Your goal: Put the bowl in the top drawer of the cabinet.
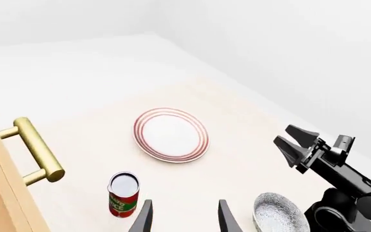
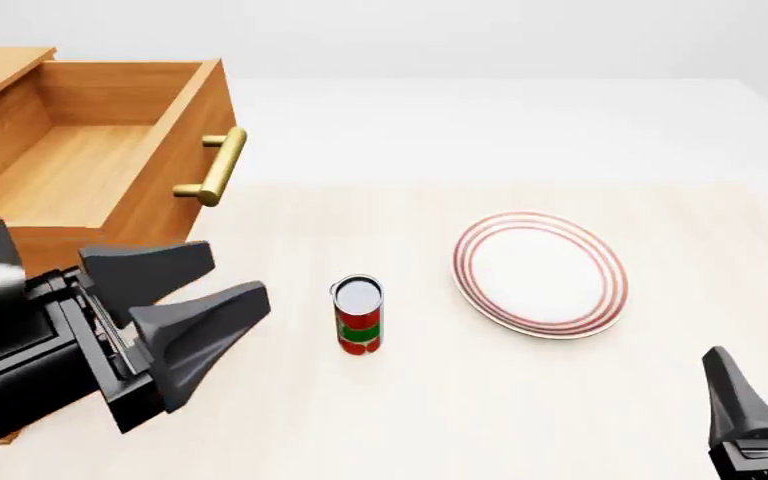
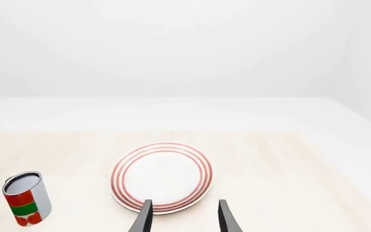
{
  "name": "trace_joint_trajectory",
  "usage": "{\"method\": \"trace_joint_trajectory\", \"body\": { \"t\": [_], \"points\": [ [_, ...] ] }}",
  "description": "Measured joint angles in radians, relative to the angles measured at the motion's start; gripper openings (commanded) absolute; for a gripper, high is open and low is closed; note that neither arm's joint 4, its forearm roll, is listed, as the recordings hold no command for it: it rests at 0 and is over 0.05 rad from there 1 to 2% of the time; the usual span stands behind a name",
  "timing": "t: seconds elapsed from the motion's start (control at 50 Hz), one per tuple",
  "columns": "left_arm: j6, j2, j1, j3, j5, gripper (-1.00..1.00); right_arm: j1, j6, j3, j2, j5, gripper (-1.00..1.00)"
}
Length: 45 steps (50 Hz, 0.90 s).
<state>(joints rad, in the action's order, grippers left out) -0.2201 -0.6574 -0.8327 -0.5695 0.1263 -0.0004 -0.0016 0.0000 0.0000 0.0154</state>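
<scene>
1. The bowl shows only in the left wrist view, lower right, beside the right arm; the front view misses it, so a blind reach may knock it.
2. Both the left gripper and right gripper are spread, empty.
3. The drawer, upper left, is open; the can stands in the carry path.

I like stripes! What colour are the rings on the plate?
Red rings on a white plate, clearest in the right wrist view.
</scene>
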Motion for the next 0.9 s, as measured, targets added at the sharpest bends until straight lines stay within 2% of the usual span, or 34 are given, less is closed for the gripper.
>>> {"method": "trace_joint_trajectory", "body": {
  "t": [0.24, 0.9],
  "points": [
    [-0.05, -0.101, -0.067, -0.01, -0.044, 1.0, 0.0, 0.0, 0.0, 0.0, 0.0, 1.0],
    [-0.329, -0.328, -0.147, 0.003, -0.147, 1.0, 0.0, 0.0, 0.0, 0.0, 0.0, 1.0]
  ]
}}
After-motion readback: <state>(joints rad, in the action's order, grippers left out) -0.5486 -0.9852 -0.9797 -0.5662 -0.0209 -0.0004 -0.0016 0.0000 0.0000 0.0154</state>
